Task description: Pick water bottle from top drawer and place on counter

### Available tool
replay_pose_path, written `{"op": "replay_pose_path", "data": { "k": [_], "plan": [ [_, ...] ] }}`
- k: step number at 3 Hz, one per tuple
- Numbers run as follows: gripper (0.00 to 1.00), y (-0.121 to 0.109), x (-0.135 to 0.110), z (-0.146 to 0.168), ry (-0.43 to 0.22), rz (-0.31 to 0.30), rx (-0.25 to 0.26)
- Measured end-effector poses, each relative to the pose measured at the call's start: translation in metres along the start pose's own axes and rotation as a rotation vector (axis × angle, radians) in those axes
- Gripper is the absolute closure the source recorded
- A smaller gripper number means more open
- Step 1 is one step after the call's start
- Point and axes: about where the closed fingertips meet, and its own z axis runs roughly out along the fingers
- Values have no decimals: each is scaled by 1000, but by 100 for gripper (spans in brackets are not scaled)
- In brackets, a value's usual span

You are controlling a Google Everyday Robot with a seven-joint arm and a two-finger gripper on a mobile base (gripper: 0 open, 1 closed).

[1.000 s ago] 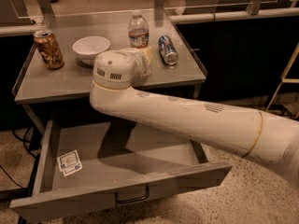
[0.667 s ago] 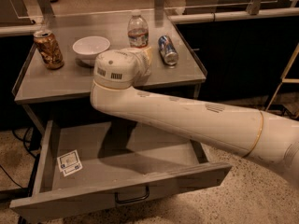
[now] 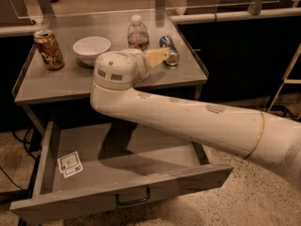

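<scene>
The small clear plastic water bottle (image 3: 138, 32) with a white cap and a red-and-blue label band stands upright on the flat grey metal desk (image 3: 66, 81), near the middle. It is not in the drawer. Just to its right, a blue-and-silver soda can (image 3: 169, 50) lies on its side. To the left of the bottle sits a white round bowl (image 3: 91, 48), and a brown-gold can (image 3: 48, 49) stands near the left edge.

The tan tool (image 3: 160, 56) at the end of the thick white arm (image 3: 188, 121) hangs over the desk, just in front of the bottle, and points toward the soda can. It is wide open; it holds nothing visible.

Below the front edge, the wide shallow grey metal top drawer (image 3: 164, 185) is pulled open. A small white card (image 3: 69, 164) lies near its front left corner.
</scene>
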Motion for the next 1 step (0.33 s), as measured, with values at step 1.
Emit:
{"op": "replay_pose_path", "data": {
  "k": [1],
  "plan": [
    [0,0,0,0,0,0,0]
  ]
}}
